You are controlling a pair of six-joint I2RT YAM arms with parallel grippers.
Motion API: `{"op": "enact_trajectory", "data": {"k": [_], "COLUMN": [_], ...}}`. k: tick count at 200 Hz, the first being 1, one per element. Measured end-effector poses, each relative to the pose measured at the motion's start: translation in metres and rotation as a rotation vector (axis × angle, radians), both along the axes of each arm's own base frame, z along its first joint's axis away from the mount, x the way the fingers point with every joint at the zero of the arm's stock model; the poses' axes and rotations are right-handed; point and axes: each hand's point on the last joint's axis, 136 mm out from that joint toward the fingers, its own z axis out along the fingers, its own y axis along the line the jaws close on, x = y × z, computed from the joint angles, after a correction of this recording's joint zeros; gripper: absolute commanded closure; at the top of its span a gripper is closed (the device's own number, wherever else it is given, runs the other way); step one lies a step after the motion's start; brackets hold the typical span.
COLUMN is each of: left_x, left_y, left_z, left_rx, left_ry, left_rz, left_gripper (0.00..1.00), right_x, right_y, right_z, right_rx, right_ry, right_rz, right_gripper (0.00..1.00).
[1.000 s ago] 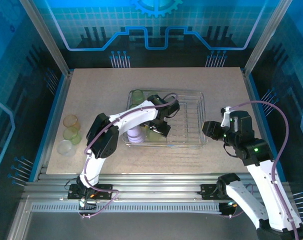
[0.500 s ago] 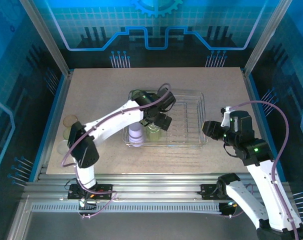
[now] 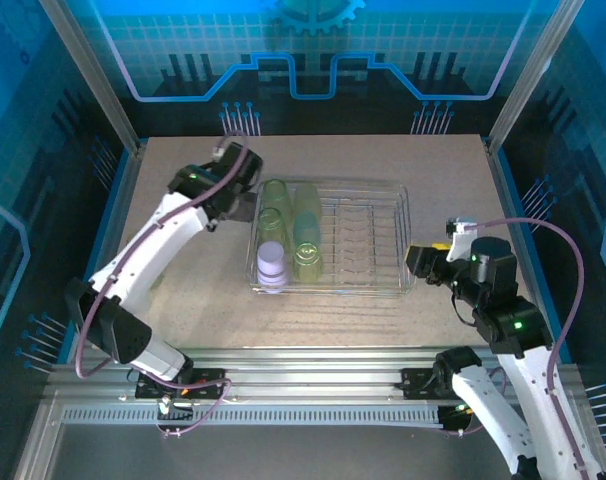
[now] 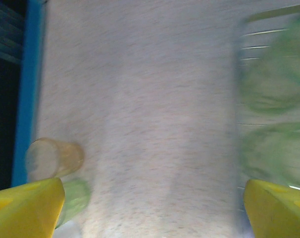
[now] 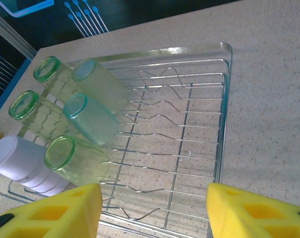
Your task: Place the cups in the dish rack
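Beige speckled board makes up the table [image 3: 443,180], boxed in by blue-lit panels [image 3: 133,50] with circuit patterns and a slotted metal rail [image 3: 313,365] along the near edge.

Straight ahead of the right gripper [image 5: 150,210], just beyond its fingers, sits the dish rack [image 5: 224,124], a silver wire tray lying flat on the table. That gripper is spread wide and holds nothing.

All the rack's contents are crowded at the end off to the gripper's left. A lavender-white cup [image 5: 24,166] is closest, with a green cup [image 5: 75,158] standing upside down beside it. A teal cup [image 5: 90,119] lies past those, then a green one [image 5: 31,114] beside the teal. At the far end are another green one [image 5: 53,74] and a pale green one [image 5: 98,82]. The rest of the wire bed is bare.

Over at the rack's far left corner, the left gripper [image 4: 150,206] hangs above open table, yellow fingers [image 4: 26,203] held wide apart and empty. The rack edge and its blurred green cups run past its right finger. Near its left finger a tan cup [image 4: 53,157] and a green cup [image 4: 75,196] lie on the table, close to the blue edge strip [image 4: 28,74].
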Motion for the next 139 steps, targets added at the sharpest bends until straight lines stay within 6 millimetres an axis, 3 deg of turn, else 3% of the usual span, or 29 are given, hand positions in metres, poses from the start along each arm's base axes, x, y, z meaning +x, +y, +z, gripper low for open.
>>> {"op": "enact_trajectory", "data": {"k": [26, 53, 95, 139], "left_x": [-0.003, -0.004, 0.009, 0.018], "left_y": [0.051, 0.087, 0.120, 0.141], "left_z": [-0.015, -0.030, -0.064, -0.099], "left_rx": [0.023, 0.021, -0.007, -0.035], "left_ry": [0.048, 0.092, 0.171, 0.244], "left_rz": [0.130, 0.226, 0.314, 0.373], "left_gripper": [0.08, 0.12, 0.22, 0.32], "right_x": [0.002, 0.004, 0.008, 0.008], "right_y": [0.006, 0.013, 0.017, 0.018], "right_z": [0.004, 0.007, 0.002, 0.004], "right_rx": [0.002, -0.001, -0.025, -0.032], "right_ry": [-0.042, -0.061, -0.046, -0.054], "right_rz": [0.041, 0.081, 0.117, 0.130], "right_gripper": [0.38, 0.38, 0.38, 0.39]}}
